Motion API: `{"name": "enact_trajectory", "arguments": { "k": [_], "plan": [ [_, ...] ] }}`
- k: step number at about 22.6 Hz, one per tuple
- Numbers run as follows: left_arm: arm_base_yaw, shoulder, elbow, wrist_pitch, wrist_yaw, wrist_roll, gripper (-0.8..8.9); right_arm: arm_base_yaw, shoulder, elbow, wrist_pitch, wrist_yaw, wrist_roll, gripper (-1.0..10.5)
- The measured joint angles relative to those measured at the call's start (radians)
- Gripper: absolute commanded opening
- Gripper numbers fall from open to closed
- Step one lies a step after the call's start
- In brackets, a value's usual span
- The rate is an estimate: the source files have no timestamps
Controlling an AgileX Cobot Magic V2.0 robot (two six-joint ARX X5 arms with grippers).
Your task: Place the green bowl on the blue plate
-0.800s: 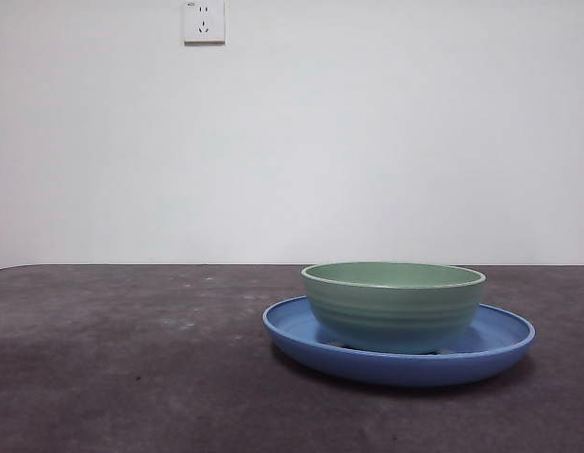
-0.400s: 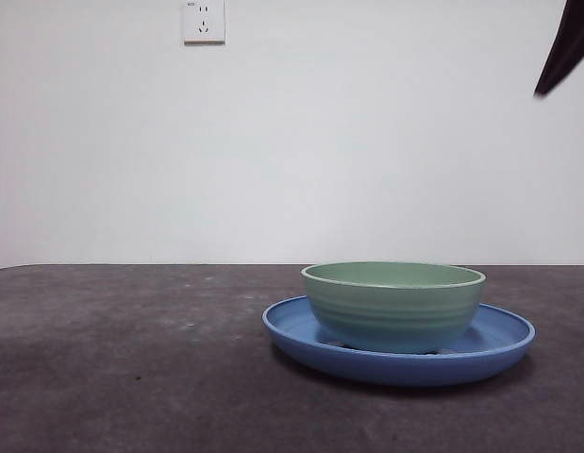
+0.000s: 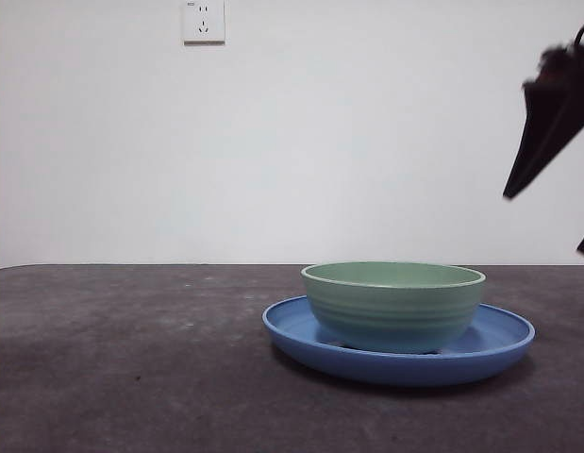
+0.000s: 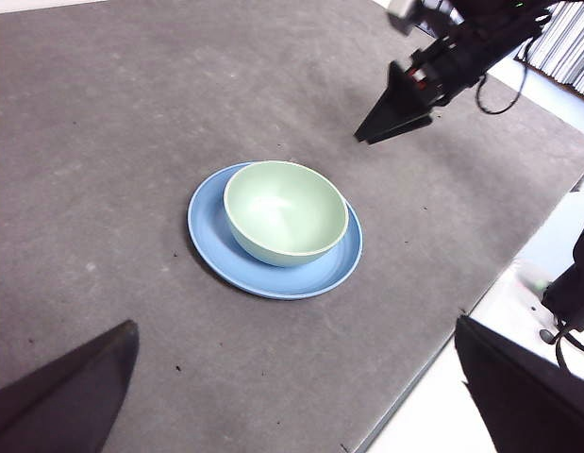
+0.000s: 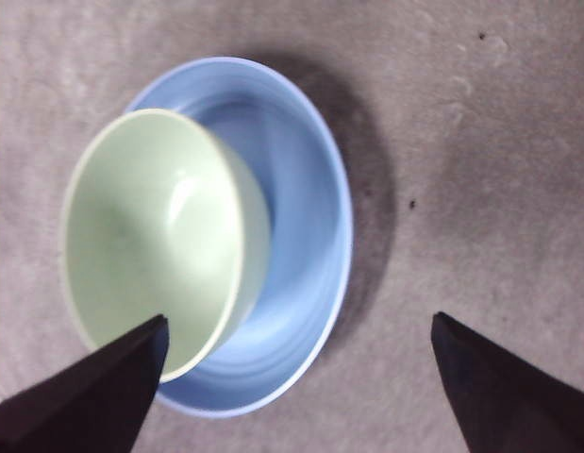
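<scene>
- Bowl [image 3: 393,304]: pale mint green, round, faint ridges around the outside, lighter rim, smooth glossy inside; sits upright in the plate [image 3: 499,347], off-centre toward one side of it.
- Plate: glossy mid-blue, wide and shallow, upturned rim, broader than the bowl.
- Worktop [image 3: 131,359]: dark grey, matte, felt-like, speckled with pale flecks; pale edge strip along one side in the left wrist view.
- Behind: plain white wall with a white socket [image 3: 204,21] high up.
- Right gripper [image 5: 296,377]: fingers apart and empty, above and beside the plate, one black wedge-shaped tip off to the right of the bowl, the other over bare worktop past the plate.
- Left gripper [image 4: 296,387]: fingers wide apart, empty, high and well back from bowl and plate.
- Nothing between either pair of fingers and the bowl.
</scene>
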Motion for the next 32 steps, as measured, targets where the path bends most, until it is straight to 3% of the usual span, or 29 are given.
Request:
{"name": "enact_trajectory", "arguments": {
  "k": [9,16,20,32],
  "plan": [
    [0.0,0.0,0.0,0.0,0.0,0.0,5.56,0.061,0.209,0.0,0.12,-0.002,-0.016,3.4],
    [0.0,0.0,0.0,0.0,0.0,0.0,5.56,0.102,0.31,0.0,0.169,0.001,-0.021,1.9],
    [0.0,0.0,0.0,0.0,0.0,0.0,5.56,0.102,0.325,0.001,0.171,0.004,-0.021,0.2],
    [0.0,0.0,0.0,0.0,0.0,0.0,5.56,0.114,0.325,0.041,0.126,0.032,0.014,0.1]
  ]
}}
